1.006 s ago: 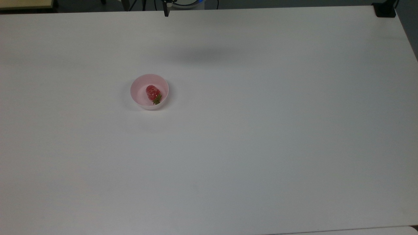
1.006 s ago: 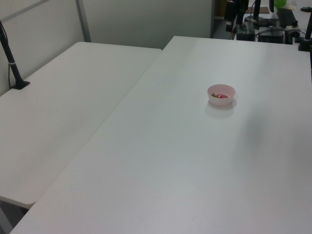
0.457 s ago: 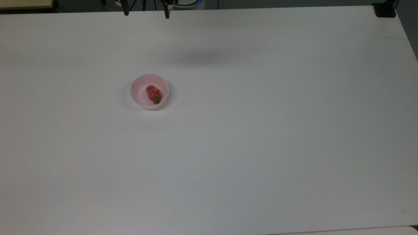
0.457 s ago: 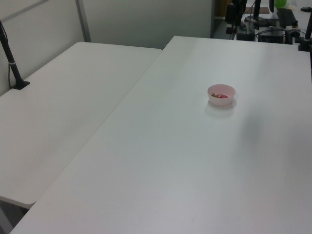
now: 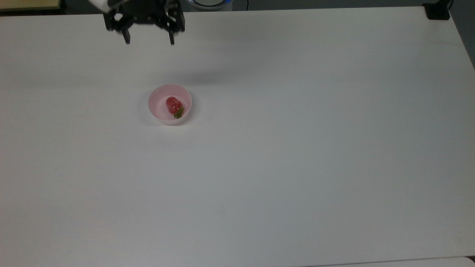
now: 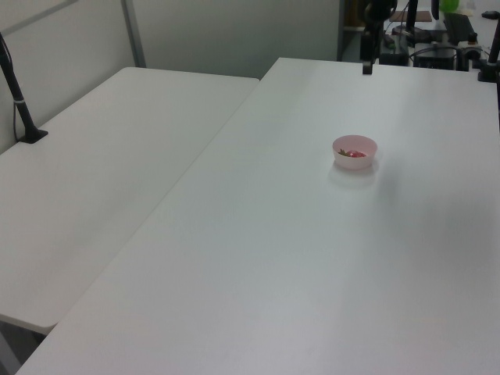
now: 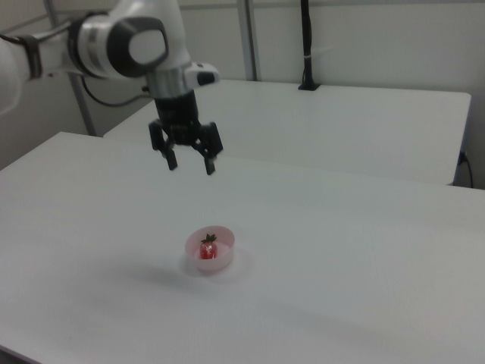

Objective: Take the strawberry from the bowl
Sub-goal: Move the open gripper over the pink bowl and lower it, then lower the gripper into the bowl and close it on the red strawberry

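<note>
With the end effector (image 5: 149, 40) at the top view's upper left, fingers spread apart and empty, centre it over the strawberry (image 5: 173, 105) in the bowl (image 5: 157, 97), left of frame centre, then descend vertically clear of the rim.

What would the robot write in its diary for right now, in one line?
phase: approach | gripper: open, holding nothing, above the table, short of bowl | strawberry: in bowl, untouched

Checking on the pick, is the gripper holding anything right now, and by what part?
Nothing. The gripper is open and empty; the strawberry lies in the bowl.
</note>
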Controlling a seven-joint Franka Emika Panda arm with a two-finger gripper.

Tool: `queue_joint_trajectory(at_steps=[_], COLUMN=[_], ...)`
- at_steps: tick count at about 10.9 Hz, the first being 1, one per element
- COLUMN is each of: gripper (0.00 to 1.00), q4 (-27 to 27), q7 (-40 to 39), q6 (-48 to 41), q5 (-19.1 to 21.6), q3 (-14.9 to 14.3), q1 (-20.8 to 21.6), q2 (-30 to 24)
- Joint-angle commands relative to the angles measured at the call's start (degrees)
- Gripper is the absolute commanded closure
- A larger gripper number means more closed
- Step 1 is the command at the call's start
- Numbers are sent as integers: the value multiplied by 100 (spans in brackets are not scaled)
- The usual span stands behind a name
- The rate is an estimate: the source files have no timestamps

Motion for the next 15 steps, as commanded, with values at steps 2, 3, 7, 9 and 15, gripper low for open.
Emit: queue_joint_trajectory(at_steps=[2, 3, 7, 9, 15], gripper=[0, 0, 4, 17, 24], q4=[-357, -437, -516, -604, -683], q7=[-1, -27, -431, -449, -607], q6=[983, 1229, 1547, 1636, 1636], q5=[-170, -179, -311, -302, -258], q3=[-26, -26, -9, 17, 219], q1=[107, 125, 125, 134, 134], q2=[864, 1031, 1515, 1621, 1814])
